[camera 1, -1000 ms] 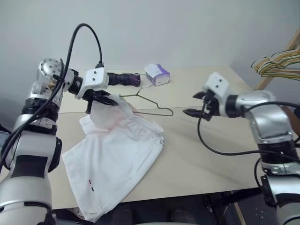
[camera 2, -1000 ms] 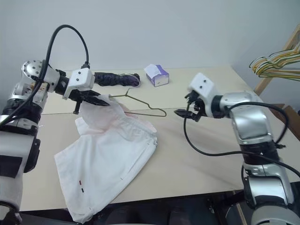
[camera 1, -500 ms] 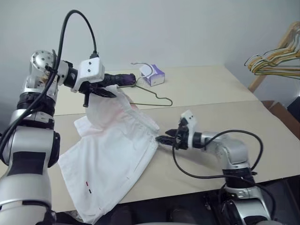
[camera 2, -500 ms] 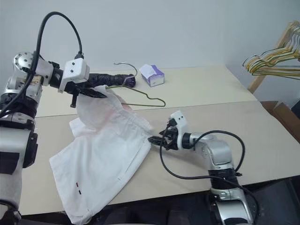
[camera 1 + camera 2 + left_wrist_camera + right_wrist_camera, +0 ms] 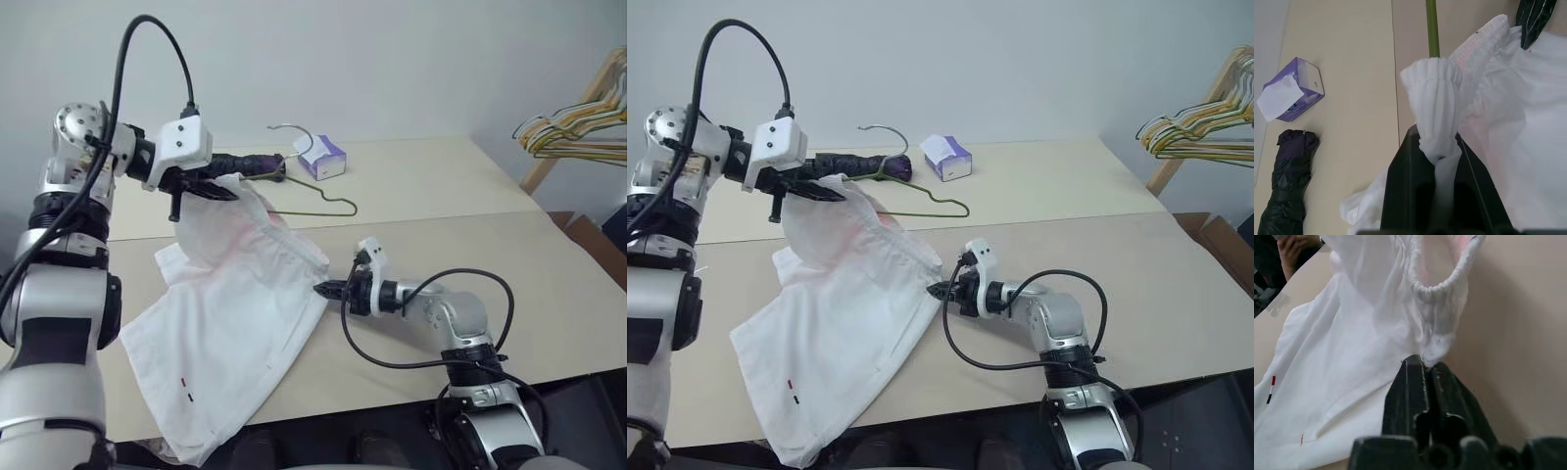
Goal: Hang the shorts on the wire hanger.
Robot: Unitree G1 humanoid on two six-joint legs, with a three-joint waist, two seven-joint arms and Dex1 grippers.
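The left gripper [image 5: 217,190], upper left, pinched the shorts [image 5: 235,333] waistband above the counter [image 5: 441,196]; the right gripper [image 5: 323,290] was clamped on their edge mid-frame. The wire hanger [image 5: 312,201] had one end inside the waistband.

no readable text, labels or numbers on anything in view

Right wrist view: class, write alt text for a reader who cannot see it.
The right gripper, fingers shut, pinches the edge of the white shorts just below their gathered elastic waistband, which gapes open above the beige table. Small red and dark marks sit near one hem.
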